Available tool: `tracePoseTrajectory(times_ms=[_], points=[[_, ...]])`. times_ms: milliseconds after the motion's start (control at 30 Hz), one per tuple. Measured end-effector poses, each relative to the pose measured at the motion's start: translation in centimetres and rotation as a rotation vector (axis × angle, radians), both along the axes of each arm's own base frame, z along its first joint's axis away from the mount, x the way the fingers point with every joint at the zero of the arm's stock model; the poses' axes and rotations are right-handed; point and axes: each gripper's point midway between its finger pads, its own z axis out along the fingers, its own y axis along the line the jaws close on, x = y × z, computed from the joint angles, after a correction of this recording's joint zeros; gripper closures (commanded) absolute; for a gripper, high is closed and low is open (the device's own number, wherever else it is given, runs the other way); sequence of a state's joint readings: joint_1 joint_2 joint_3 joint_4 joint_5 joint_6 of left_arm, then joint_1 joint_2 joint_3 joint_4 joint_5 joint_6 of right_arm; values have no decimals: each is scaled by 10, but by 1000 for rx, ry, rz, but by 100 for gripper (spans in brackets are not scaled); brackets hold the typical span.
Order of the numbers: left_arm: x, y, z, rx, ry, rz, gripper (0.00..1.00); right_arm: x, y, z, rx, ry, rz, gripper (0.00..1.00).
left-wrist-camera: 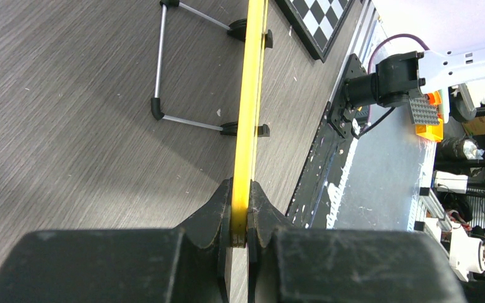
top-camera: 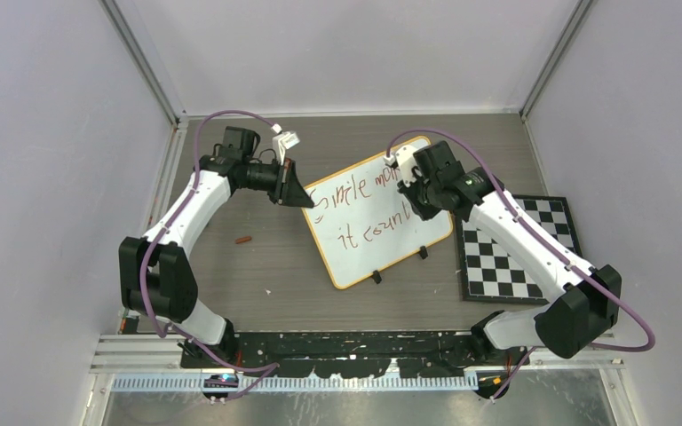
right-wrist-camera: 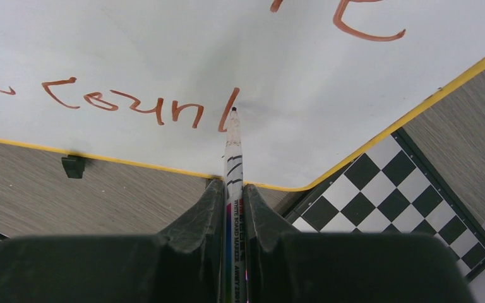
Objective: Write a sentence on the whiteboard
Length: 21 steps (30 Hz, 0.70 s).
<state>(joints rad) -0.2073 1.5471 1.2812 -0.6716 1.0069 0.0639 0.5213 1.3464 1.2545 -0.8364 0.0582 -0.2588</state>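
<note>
Fingers of the left gripper (left-wrist-camera: 241, 187) pinch the whiteboard (top-camera: 364, 262) by its rim; right gripper (right-wrist-camera: 232, 186) fingers clamp the marker (right-wrist-camera: 232, 145). Whiteboard looks thin, stiff, light: brace at the edge.

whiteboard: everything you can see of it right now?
The whiteboard is a flat white rectangle with rounded corners and a thin yellow rim, standing askew on the table on two black feet and a wire stand. Red-brown handwriting runs in two lines, the lower ending "coun" plus one stroke. The left gripper is shut on its edge; the marker in the right gripper has its tip at that stroke. One corner sits near the checkered mat.
</note>
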Motion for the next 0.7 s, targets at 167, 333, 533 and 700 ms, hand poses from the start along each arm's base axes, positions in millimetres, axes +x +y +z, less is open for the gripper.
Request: tracePoseTrajectory(times_ms=[167, 333, 533, 700], points=[[0, 0, 0, 0, 0, 0, 100, -7, 8, -1, 32, 30, 31, 100], [0, 0, 0, 0, 0, 0, 100, -7, 12, -4, 41, 40, 41, 100], [0, 0, 0, 0, 3, 2, 100, 0, 7, -9, -1, 31, 13, 100], [0, 0, 0, 0, 5, 2, 100, 7, -7, -9, -39, 11, -36, 100]])
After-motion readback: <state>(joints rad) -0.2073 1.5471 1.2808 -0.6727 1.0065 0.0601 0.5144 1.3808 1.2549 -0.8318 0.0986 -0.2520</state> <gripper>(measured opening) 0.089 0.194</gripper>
